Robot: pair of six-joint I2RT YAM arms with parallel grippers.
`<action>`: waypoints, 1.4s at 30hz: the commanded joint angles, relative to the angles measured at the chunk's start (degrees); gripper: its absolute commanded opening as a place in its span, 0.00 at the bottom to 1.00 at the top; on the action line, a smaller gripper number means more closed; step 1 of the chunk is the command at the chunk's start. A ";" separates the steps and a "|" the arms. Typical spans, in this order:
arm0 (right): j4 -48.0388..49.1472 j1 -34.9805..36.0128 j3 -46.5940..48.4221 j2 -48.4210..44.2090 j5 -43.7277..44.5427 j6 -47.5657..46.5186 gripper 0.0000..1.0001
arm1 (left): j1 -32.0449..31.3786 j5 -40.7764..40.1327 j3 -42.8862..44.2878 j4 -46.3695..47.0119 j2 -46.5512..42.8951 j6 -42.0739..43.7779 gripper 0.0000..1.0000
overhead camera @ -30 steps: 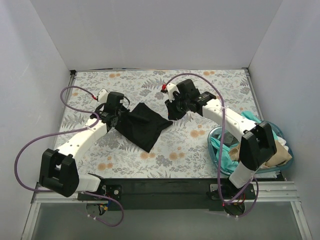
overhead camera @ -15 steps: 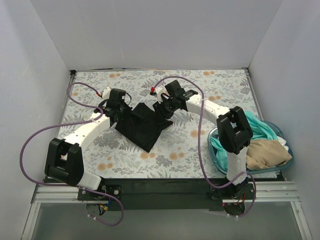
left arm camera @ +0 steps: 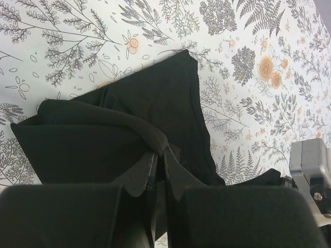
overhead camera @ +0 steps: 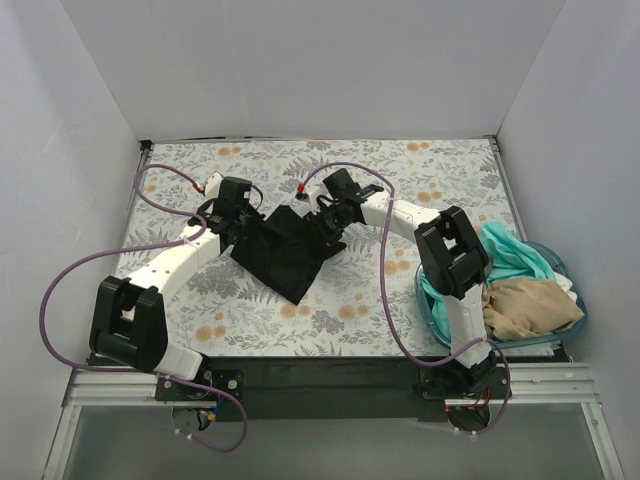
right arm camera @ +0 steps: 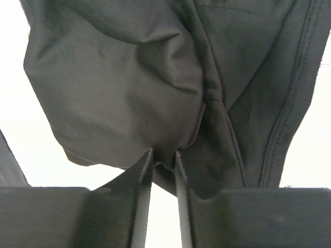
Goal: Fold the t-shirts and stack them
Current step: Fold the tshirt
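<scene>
The black t-shirt lies bunched on the flowered table, between both arms. My left gripper is shut on a fold at its left edge; in the left wrist view the cloth rises into the closed fingertips. My right gripper is closing on the shirt's right part; in the right wrist view the cloth lies between the slightly open fingertips. Teal, tan and white t-shirts lie in the tub at right.
A translucent blue plastic tub stands at the table's right front, holding the other shirts. Purple cables loop over both arms. White walls close in the table on three sides.
My right arm has swung left and down to the shirt. My left gripper moved slightly and holds its edge. The shirt lies nearly unchanged between them.
</scene>
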 commanded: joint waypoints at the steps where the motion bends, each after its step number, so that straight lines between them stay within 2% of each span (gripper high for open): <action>1: 1.09 0.63 2.46 -1.08 -2.81 0.40 0.27 | 0.47 -0.29 1.39 0.74 -1.37 0.71 0.00; 2: 1.09 0.72 2.38 -1.70 -3.33 0.31 0.23 | 0.39 -0.29 1.39 0.74 -1.63 0.62 0.00; 8: 1.17 0.98 0.45 -5.82 -2.81 1.19 0.17 | 0.39 -0.37 0.60 0.65 -3.92 0.36 0.00; 20: 1.09 0.72 -7.37 -18.21 5.27 6.90 0.15 | 0.39 -0.20 3.50 0.65 -6.56 0.79 0.00; 25: 1.17 -1.56 -10.45 -21.30 5.90 9.28 0.15 | 0.39 -0.20 7.10 1.17 -1.74 1.67 0.00; 30: 1.70 -5.17 -11.95 -18.85 1.95 10.33 0.14 | 0.47 1.03 12.72 1.35 5.64 3.60 0.00; 34: 2.75 -7.10 -12.04 -16.56 2.29 11.12 0.14 | 0.39 2.08 17.03 2.49 12.59 5.62 0.00; 39: 3.37 -7.81 -9.06 -11.99 -1.03 9.81 0.20 | 0.47 3.58 22.13 2.41 21.91 7.30 0.00; 42: 3.64 -7.20 -6.33 -10.32 -1.32 7.44 0.28 | 0.39 3.32 23.63 2.23 24.28 7.48 0.00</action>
